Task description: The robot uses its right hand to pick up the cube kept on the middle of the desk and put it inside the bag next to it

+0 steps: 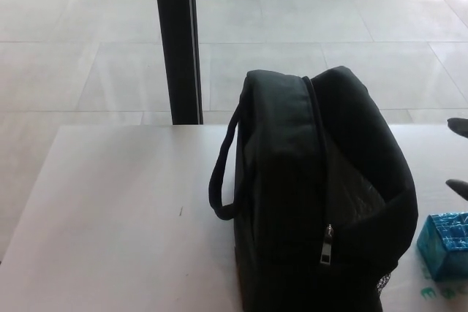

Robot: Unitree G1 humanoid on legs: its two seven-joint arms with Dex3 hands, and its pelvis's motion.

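One cube (444,245), one bag (322,195), on one desk (124,217).

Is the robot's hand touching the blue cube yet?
Apart. The head view shows the right hand at the picture's right edge, with bare desk between its fingers and the cube.

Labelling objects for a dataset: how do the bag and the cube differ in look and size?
The bag is black; the cube is bright turquoise. The bag is far larger, towering over the low cube. The bag is soft and rounded with a handle and zipper; the cube is boxy, with patterned faces. Both rest on the white desk.
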